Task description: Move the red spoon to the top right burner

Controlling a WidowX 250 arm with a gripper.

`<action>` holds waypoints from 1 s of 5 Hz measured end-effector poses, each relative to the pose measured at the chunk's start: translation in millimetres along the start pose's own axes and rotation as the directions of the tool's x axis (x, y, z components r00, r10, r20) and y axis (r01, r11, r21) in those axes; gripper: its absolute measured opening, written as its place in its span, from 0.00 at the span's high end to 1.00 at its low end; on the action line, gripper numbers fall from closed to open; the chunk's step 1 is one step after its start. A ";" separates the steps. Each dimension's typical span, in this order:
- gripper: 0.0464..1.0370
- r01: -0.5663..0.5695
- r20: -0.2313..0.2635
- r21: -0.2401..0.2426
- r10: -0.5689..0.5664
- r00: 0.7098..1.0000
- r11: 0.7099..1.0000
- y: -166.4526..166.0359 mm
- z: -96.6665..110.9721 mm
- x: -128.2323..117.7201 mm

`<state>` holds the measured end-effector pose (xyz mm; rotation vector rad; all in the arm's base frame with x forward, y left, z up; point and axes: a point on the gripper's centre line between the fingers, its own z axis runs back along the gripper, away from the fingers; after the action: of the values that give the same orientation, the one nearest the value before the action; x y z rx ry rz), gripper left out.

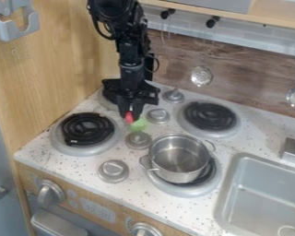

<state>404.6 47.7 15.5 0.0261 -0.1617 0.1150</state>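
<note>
Red plastic, by its look, is what we find between the tips of the black gripper (130,113), left of the frame's centre: it appears closed on the red spoon (129,118), which pokes out below, beside a pale green piece (138,124) whose link to the spoon we cannot make out. The arm (131,64) comes down from the upper edge, probably so that the spoon can be lifted and set down from above. We judge the grasp made and the carry left to do, since the spoon is well left of the upper right burner (208,133), whose black coil (210,115) is bare and free to bear it. With the steel pot (179,157) on the lower right burner (190,191), we would keep to the upper side, and raise the spoon over the grey knob (157,115) lest it catch and twist loose.
</note>
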 end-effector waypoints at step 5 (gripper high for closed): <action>0.85 0.223 0.225 -0.032 -0.210 0.952 0.974 -63.6 -3.5 46.6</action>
<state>458.3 -10.2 18.5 -0.0003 -0.3826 -0.1127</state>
